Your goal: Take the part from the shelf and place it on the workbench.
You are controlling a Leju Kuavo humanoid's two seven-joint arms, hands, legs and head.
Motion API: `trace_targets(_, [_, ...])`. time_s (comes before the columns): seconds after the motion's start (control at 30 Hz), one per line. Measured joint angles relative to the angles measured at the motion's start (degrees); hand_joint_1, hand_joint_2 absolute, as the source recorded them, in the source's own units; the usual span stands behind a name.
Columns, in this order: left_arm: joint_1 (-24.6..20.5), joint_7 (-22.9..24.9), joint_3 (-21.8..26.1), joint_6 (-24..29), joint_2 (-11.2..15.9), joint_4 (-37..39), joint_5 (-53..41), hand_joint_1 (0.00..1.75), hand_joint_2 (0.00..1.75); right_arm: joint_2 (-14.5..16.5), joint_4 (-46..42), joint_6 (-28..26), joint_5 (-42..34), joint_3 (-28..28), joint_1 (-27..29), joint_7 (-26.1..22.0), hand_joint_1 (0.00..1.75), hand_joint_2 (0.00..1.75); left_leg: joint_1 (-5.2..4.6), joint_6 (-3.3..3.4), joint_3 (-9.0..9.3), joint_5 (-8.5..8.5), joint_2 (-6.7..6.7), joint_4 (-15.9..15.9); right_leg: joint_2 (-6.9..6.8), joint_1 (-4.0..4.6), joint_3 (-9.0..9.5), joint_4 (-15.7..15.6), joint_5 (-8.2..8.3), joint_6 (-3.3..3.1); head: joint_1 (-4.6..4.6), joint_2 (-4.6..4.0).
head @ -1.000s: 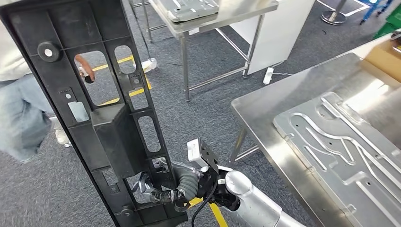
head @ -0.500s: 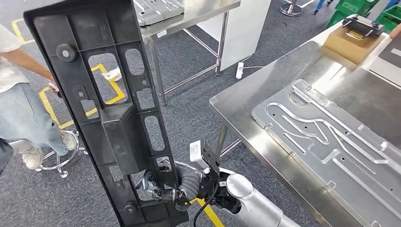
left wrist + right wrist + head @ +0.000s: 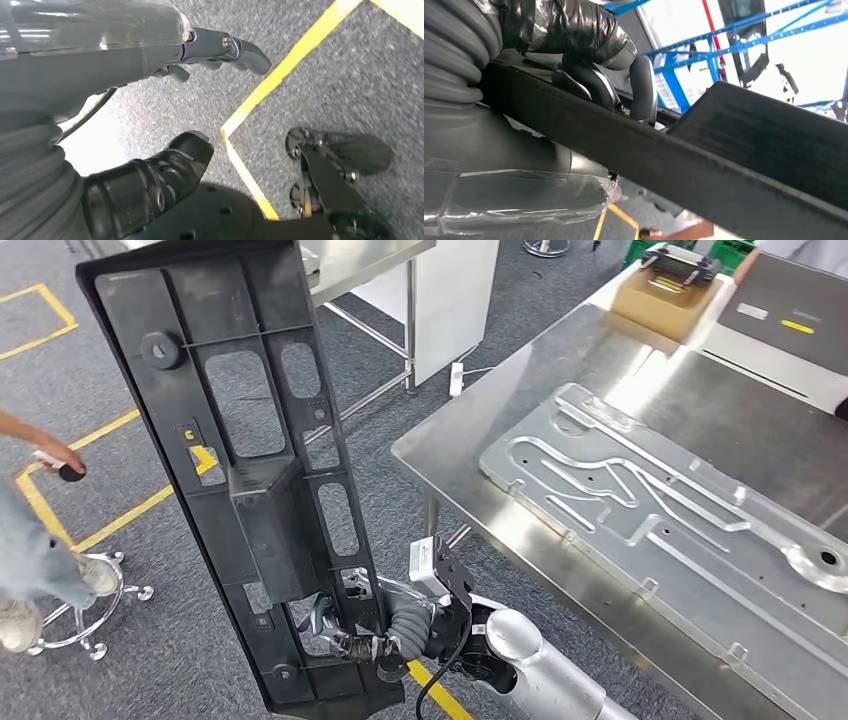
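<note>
While the right robot hand [image 3: 352, 640] grips the part [image 3: 250, 470] near its lower end, the part stands almost upright at the left of the head view, leaning slightly with its top toward the far left. It is a long black plastic frame with ribs, several cut-out windows, a round knob near the top and a boxy block at mid-length. It hangs over the floor, left of the table [image 3: 450, 455] and not touching it.

Right wrist view: fingers [image 3: 644, 85] curl over the edge of the part [image 3: 704, 170], thumb on the opposite side, so the grasp is closed firmly around the frame's rail. Tape or film wraps part of the hand.

Left robot hand [image 3: 150, 125], left wrist view: holds nothing, thumb and fingers [image 3: 240, 47] well apart, over grey carpet with a yellow line [image 3: 280, 80]. A dark wheeled base [image 3: 330, 165] sits on the floor just beside that line.

Table: bare steel, at the right, running from near to far. A plate [image 3: 660, 510] of pressed metal with raised channels lies flat on it. At the far end, a cardboard box [image 3: 665, 300] with a dark item on top.

Floor: grey carpet, yellow tape lines [image 3: 110, 520]. At the left edge, a person [image 3: 40, 540] in jeans, a hand holding a small dark object, beside a stool base [image 3: 85, 625] on castors. A second steel table [image 3: 370, 260] stands far behind the part, with a white panel [image 3: 455, 300] next to it.
</note>
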Motion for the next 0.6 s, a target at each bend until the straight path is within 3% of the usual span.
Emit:
trace_targets(0.07, [-0.1,-0.1,0.1,0.2,0.2,0.0,0.1,0.0,1.75,-0.1,-0.1,-0.2,0.1,-0.1,0.1,0.0,1.75,1.75,0.14,-0.52,-0.4,-1.43,-1.9,1.6,1.18,-0.51,0.34,-0.5,0.34,-0.63,-0.01,0.0])
trace_targets(0.13, [-0.1,-0.1,0.1,0.3,0.3,0.1,0.2,0.0,1.75,-0.1,-0.2,-0.2,0.1,-0.1,0.2,0.0,1.75,1.75,0.29,-0.83,-3.15,-4.76,-4.66,7.7,2.37,-0.76,0.47,-0.7,0.53,-1.1,-0.04,0.0])
trace_targets(0.2, [-0.1,-0.1,0.2,0.3,0.4,0.3,0.3,0.0,1.75,-0.1,-0.2,-0.2,0.2,-0.1,0.3,0.0,1.75,1.75,0.31,-1.0,-6.7,-7.17,-5.42,14.5,3.84,-0.71,0.38,-0.6,0.55,-1.24,-0.07,0.0])
trace_targets(0.23, [-0.1,-0.1,0.2,0.3,0.4,0.3,0.2,0.0,1.75,-0.2,-0.2,-0.2,0.2,-0.1,0.5,0.0,1.75,1.75,0.31,-1.02,-7.54,-6.97,-5.47,15.8,4.6,-0.67,0.35,-0.5,0.52,-1.24,-0.07,0.0])
trace_targets(0.3, [0.0,-0.1,0.2,0.2,0.4,0.3,0.0,0.0,1.75,-0.2,-0.2,-0.3,0.3,-0.1,0.6,0.0,1.75,1.75,0.33,-0.83,-6.03,-3.3,-5.94,11.6,6.25,-0.69,0.33,-0.1,0.41,-1.14,-0.08,0.0])
trace_targets(0.37, [0.0,0.3,0.2,0.0,0.5,0.5,-0.2,0.0,1.75,-0.2,-0.2,-0.3,0.4,-0.1,0.6,0.0,1.75,1.75,0.44,-0.45,-2.88,0.08,-8.35,4.1,7.67,-0.74,0.11,0.4,0.24,-0.79,-0.06,0.0])
trace_targets(0.43, [-0.2,0.9,0.2,-0.3,0.5,0.6,-0.5,0.0,1.75,-0.3,-0.3,-0.4,0.5,-0.2,0.7,0.0,1.75,1.75,0.37,-0.12,-1.5,0.76,-10.06,0.9,8.68,-0.86,-0.35,0.7,0.27,-0.16,-0.06,0.0])
trace_targets(0.5, [-0.5,1.4,0.2,-0.5,0.4,0.7,-0.6,0.0,1.75,-0.4,-0.4,-0.4,0.6,-0.4,0.9,0.0,1.75,1.75,0.34,0.31,-1.36,0.96,-9.19,0.5,9.6,-0.93,-0.63,0.5,0.53,0.58,-0.08,0.0])
trace_targets(0.53, [-0.6,1.7,0.2,-0.5,0.4,0.7,-0.7,0.0,1.75,-0.4,-0.4,-0.4,0.7,-0.5,1.0,-0.1,1.75,1.75,0.46,0.65,-1.23,1.15,-8.56,0.3,9.12,-0.8,-0.75,0.7,0.37,0.9,-0.04,0.0])
trace_targets(0.6, [-0.5,2.1,0.1,-0.6,0.2,0.7,-0.8,0.0,1.75,-0.6,-0.5,-0.5,0.8,-0.7,1.1,-0.1,1.75,1.75,0.73,1.31,-1.0,1.51,-7.11,-0.3,6.43,-0.55,-2.21,3.8,-1.67,1.45,0.17,0.0])
